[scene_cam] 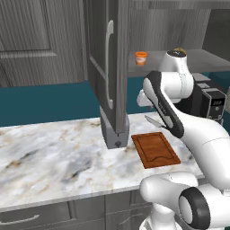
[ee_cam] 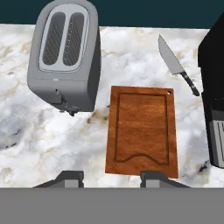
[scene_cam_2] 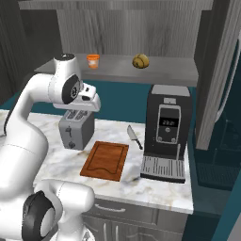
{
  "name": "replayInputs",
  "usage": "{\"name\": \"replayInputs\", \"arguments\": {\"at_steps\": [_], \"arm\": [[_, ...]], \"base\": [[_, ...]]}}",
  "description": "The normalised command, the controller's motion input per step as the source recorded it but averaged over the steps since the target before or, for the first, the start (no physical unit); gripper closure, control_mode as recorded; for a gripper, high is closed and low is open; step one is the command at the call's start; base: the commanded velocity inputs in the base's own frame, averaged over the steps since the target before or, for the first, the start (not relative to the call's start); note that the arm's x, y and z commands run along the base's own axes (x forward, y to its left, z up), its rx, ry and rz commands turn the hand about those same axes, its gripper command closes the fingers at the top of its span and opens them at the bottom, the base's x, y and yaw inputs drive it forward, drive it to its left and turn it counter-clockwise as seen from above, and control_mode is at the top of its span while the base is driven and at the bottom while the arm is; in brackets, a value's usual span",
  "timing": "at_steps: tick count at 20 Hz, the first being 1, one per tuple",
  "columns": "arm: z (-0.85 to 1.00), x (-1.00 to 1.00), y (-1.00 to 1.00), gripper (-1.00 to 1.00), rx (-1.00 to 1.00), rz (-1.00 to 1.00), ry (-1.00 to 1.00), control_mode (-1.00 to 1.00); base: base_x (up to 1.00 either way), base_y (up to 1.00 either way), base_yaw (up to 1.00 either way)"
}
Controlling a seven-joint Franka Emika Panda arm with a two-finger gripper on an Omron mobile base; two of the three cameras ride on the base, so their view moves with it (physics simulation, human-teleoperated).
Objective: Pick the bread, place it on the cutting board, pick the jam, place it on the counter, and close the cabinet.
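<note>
The gripper (ee_cam: pixel 111 177) is held open and empty above the near end of the cutting board (ee_cam: pixel 142 130), which lies bare on the counter (ee_cam: pixel 52 144) between a toaster (ee_cam: pixel 65 52) and a coffee machine (scene_cam_2: pixel 164 134). The bread (scene_cam_2: pixel 140 60) and the jam (scene_cam_2: pixel 93 60) are seen well apart on the shelf of the cabinet (scene_cam: pixel 110 67), whose doors stand open.

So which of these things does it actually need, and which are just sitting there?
Needed: bread, jam, board, counter, cabinet.
Just lying about: toaster, knife, coffee machine.
</note>
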Motion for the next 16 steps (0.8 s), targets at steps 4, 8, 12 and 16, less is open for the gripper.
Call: {"name": "replayInputs", "arguments": {"at_steps": [4,8,12,16], "arm": [[0.0,0.03,0.0,-1.0,0.0,0.0,0.01,-1.0],[0.0,0.0,0.0,-1.0,0.0,0.0,-0.03,-1.0],[0.01,-0.1,0.0,-1.0,0.0,0.0,-0.16,-1.0],[0.02,-0.14,0.0,-1.0,0.0,0.0,-0.21,-1.0]], "base": [[0.0,0.0,0.0],[0.0,0.0,0.0],[0.0,0.0,0.0],[0.0,0.0,0.0]]}}
